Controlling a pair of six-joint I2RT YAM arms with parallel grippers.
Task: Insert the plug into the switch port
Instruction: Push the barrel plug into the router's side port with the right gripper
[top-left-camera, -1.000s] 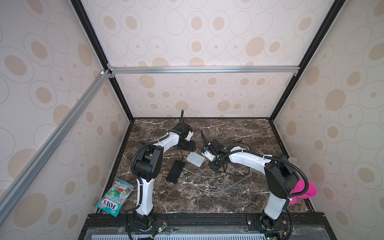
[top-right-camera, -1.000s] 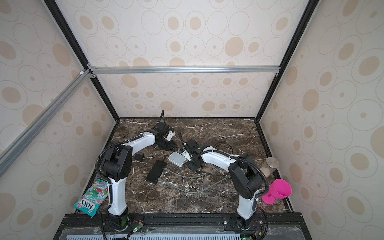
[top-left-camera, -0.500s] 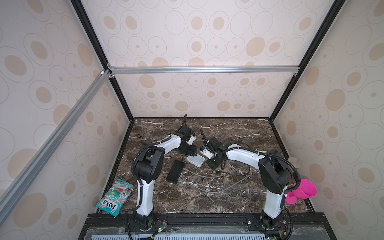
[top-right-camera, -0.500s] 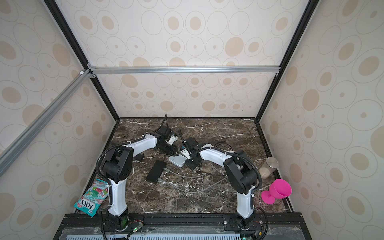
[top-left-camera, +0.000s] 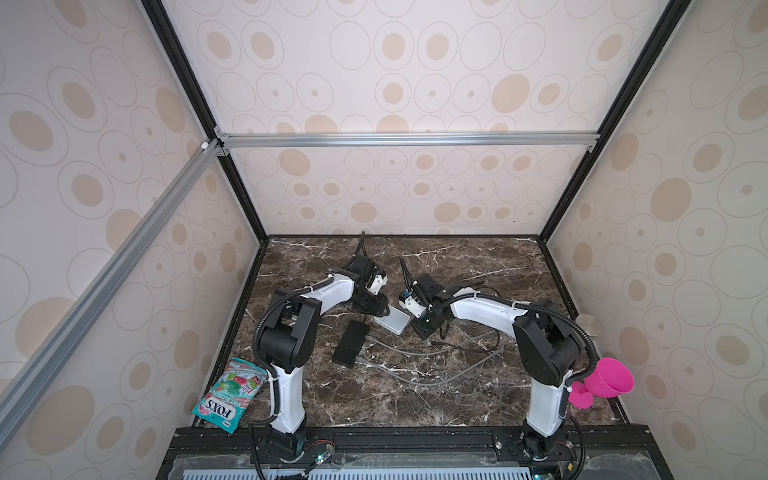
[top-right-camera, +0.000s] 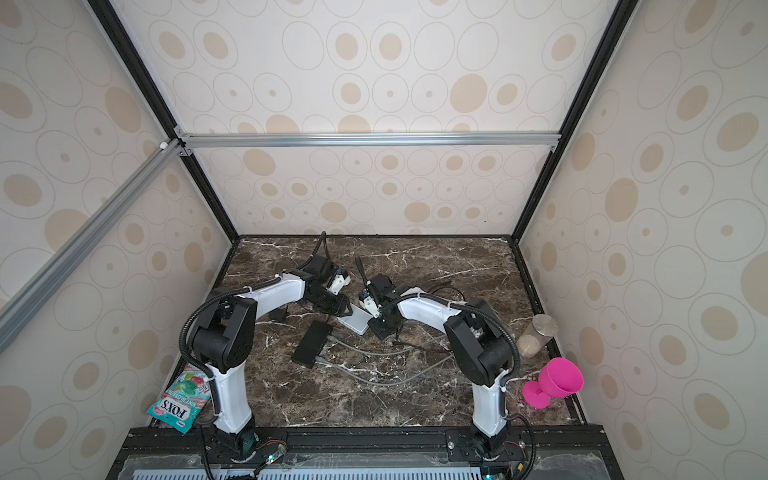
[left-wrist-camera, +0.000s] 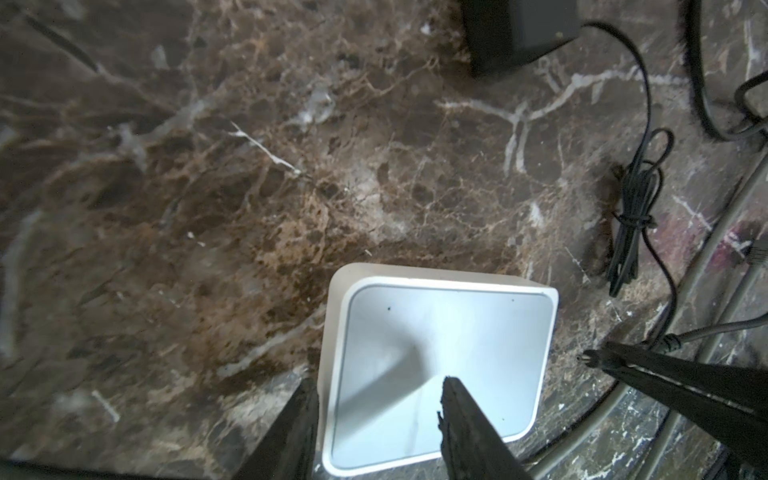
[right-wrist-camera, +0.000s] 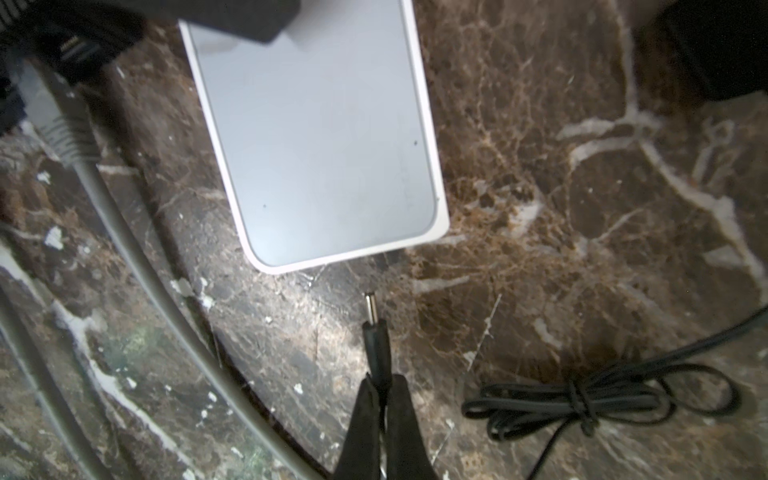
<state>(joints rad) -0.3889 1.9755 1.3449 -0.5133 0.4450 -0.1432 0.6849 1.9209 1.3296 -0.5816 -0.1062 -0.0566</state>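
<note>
Marble bench (top-left-camera: 415, 399), walled on three sides: your switch (top-left-camera: 392, 321) lies flat mid-bench, its long axis running far-left to near-right. Your right hand (right-wrist-camera: 384, 384) is pinched tight on the black body of the plug (right-wrist-camera: 376, 345). The plug sits low over the marble, in line with the hand. Its metal tip points left at the switch's right end, with a strip of bare marble between them. Your left hand (left-wrist-camera: 378, 382) is partly spread at the switch's left end, one finger just beside its edge, the other over its top. Grey cables (top-left-camera: 415, 353) cross the near side, and a tied black cord (right-wrist-camera: 582, 399) lies by the right hand. Beyond the switch's far side you have open marble.
</note>
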